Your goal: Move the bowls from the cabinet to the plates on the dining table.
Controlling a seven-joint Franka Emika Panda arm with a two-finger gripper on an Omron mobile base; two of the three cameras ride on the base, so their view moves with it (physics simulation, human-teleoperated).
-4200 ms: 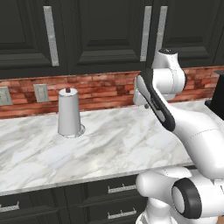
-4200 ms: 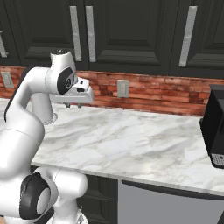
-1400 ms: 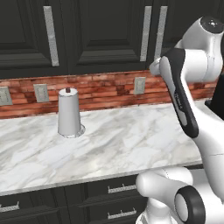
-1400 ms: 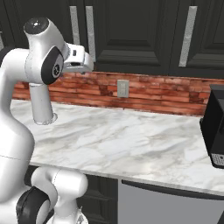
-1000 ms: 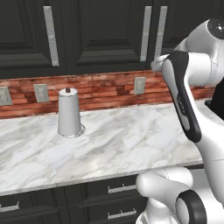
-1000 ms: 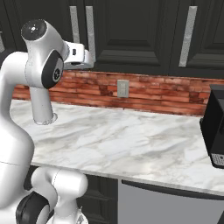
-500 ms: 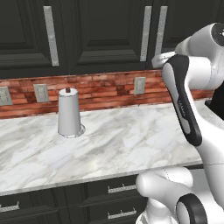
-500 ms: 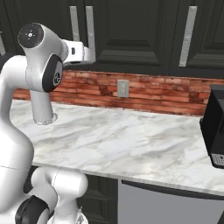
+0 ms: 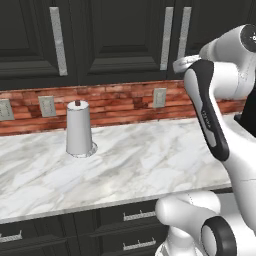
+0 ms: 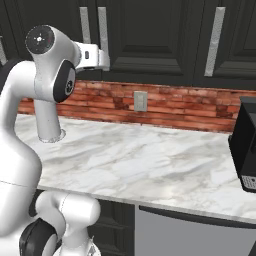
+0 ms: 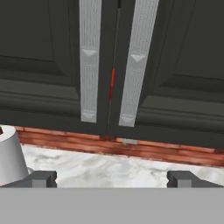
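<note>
I have the pincer [image 11: 111, 178] raised before the cabinet [image 9: 115, 40], jaws spread wide and holding nothing. Its doors are shut; two silver bar handles [image 11: 89, 61] stand side by side at the seam, and through that seam the hand view shows a thin red sliver, which I judge may be the red bowl inside, though I cannot tell for sure. The step in hand is opening a door. To do it well, I would pick one handle, centre it between the tips, close on its middle stretch, and then pull along the arc of the hinge, not straight back. The neighbouring handle stands just beside it, so a misaligned approach could catch both. Below runs a marble worktop [image 9: 150, 165] backed by a brick wall [image 10: 175, 107] with outlets. A paper towel roll [image 9: 79, 129] stands upright at its left and a dark appliance [image 10: 245, 145] at its right.
</note>
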